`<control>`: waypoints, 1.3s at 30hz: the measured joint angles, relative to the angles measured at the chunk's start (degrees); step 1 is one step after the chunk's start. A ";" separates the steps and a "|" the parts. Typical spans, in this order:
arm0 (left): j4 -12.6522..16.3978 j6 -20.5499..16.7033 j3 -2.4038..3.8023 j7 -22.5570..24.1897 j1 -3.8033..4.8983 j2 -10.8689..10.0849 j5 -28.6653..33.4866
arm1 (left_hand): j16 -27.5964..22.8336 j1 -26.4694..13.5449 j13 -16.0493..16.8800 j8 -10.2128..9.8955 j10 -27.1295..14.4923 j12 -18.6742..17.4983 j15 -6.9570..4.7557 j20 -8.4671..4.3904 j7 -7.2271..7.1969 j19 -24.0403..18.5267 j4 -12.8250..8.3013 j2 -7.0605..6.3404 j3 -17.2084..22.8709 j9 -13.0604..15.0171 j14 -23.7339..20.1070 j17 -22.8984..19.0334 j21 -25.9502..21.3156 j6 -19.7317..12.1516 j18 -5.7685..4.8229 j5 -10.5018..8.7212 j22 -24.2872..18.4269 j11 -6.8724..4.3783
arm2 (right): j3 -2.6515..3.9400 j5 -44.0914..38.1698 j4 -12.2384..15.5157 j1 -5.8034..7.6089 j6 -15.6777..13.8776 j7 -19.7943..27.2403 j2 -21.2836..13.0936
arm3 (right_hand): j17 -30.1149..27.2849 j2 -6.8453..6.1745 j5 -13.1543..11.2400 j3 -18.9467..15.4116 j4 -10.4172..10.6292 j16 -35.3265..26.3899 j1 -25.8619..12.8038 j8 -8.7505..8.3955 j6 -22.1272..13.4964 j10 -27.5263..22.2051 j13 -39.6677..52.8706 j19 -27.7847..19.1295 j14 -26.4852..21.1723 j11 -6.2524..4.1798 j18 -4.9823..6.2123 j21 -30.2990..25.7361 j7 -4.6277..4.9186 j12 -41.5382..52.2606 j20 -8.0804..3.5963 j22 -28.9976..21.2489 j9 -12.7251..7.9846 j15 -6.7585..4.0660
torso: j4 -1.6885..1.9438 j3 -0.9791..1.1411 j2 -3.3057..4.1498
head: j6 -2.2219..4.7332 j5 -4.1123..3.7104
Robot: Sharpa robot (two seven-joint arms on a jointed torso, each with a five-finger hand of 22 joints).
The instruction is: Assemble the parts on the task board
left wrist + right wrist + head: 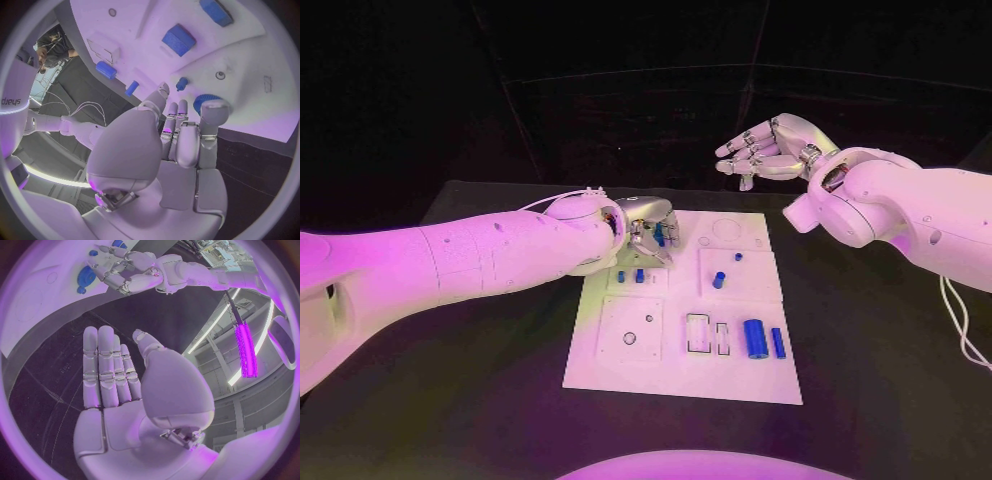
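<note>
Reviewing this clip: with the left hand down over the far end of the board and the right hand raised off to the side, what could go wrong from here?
1. The left hand hangs low over the task board, fingers partly curled beside a round blue part and a small blue peg; a careless sweep might knock them.
2. In the head view the left hand hides what lies beneath it, so placement there may be hard to check.
3. The right hand is raised, holding nothing, so it likely cannot steady the board.
</note>
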 measured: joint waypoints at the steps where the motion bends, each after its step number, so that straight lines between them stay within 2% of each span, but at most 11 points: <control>1: -0.04 0.07 0.00 -0.02 0.00 0.03 -0.05 | 0.00 0.00 -0.08 0.00 0.08 0.00 0.00 -0.10 -0.12 0.10 0.00 0.00 0.00 -0.05 0.00 -0.04 0.06 0.13 0.00 0.00 0.08 -0.08 | 0.00 0.00 0.01 0.00 0.00 0.00 0.02 | 0.00 0.00 0.00 0.00 0.00 0.00 0.00 0.00 0.00 0.00 0.00 0.00 0.00 0.00 0.00 0.00 0.00 0.00 0.00 0.00 0.00 0.00 | 0.00 0.00 0.00 | 0.00 -0.01; 9: -0.69 1.84 0.02 -0.73 -0.05 0.62 -1.13 | 0.00 -0.24 -0.74 0.00 1.13 0.00 0.00 -0.17 -0.19 0.58 -0.40 0.24 0.40 -0.37 0.00 -0.13 0.78 1.23 -0.01 0.00 0.88 -0.10 | 0.00 0.00 0.03 -0.01 -0.01 0.00 0.11 | 0.00 0.00 0.00 0.00 0.00 0.00 0.00 0.00 0.00 0.00 0.00 0.00 0.00 0.00 0.00 0.00 0.00 0.00 0.00 0.00 0.00 0.00 | 0.09 -0.05 -0.04 | 0.03 -0.08; 22: -1.55 3.83 0.02 -1.88 -0.17 1.10 -2.59 | 0.00 0.23 -2.00 -0.22 2.54 -0.60 -0.21 -0.34 -0.19 0.75 -1.65 1.59 2.00 -0.98 0.20 -0.30 1.51 2.47 0.00 0.00 1.81 -0.28 | 0.00 0.00 0.06 -0.01 -0.01 0.00 0.17 | -0.15 0.00 0.00 0.16 0.16 0.00 0.00 0.00 0.00 0.00 -0.07 0.00 0.00 0.00 0.00 -0.23 0.00 0.00 0.00 0.00 0.00 0.00 | 0.12 -0.09 -0.08 | -0.24 -0.07; 39: -2.07 4.40 0.24 -2.17 -0.67 1.80 -3.29 | 0.22 -0.31 -2.93 -0.65 3.99 -0.83 -0.21 -0.31 -0.28 1.13 -2.25 2.14 3.76 -1.49 0.20 -0.43 2.05 3.56 -0.07 0.00 2.59 -0.49 | 0.00 0.00 0.06 -0.01 0.00 0.06 0.29 | -0.14 0.00 0.00 0.16 0.16 0.00 0.00 0.00 0.00 0.00 -0.07 0.00 0.00 0.00 0.00 -0.22 0.00 0.00 0.00 0.00 0.00 0.00 | 0.12 -0.08 -0.08 | -0.29 -0.19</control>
